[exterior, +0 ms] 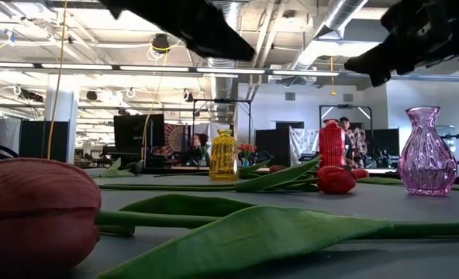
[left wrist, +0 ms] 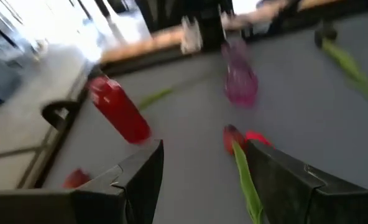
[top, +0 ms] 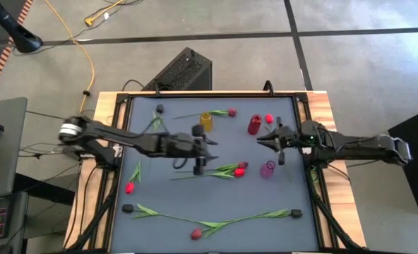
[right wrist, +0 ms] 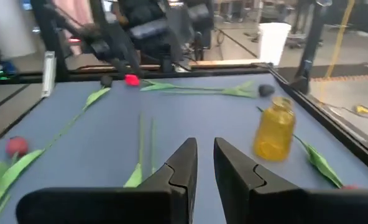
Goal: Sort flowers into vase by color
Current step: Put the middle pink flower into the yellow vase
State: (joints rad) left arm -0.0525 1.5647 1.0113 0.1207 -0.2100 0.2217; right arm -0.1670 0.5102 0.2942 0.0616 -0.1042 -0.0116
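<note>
My left gripper [top: 204, 156] [left wrist: 202, 149] hangs open over the middle of the table, above two tulips, one red-headed [top: 239, 172] and one maroon-headed [top: 243, 165], that lie flat side by side. One green stem [left wrist: 249, 186] runs well below its fingers. My right gripper [top: 261, 142] [right wrist: 202, 146] hovers between the red vase [top: 254, 125] and the purple vase [top: 267, 169]; only a narrow gap parts its fingers, and nothing is in it. The yellow vase [top: 206, 121] stands upright farther left. Other tulips lie flat around the table. My left gripper is open with a green tulip stem [left wrist: 249, 186] lying on the table well below the fingers [left wrist: 283, 180]. The fingers point along the stem toward its red head [left wrist: 234, 138]. The view is blurred, but the fingers do not touch the stem.
A black tulip [top: 159, 109] and a maroon one [top: 231, 112] lie near the far edge, and a red tulip [top: 269, 118] lies by the red vase. A red tulip [top: 130, 188] lies at the left. Black [top: 128, 209] [top: 296, 212] and maroon [top: 195, 233] tulips lie along the near edge.
</note>
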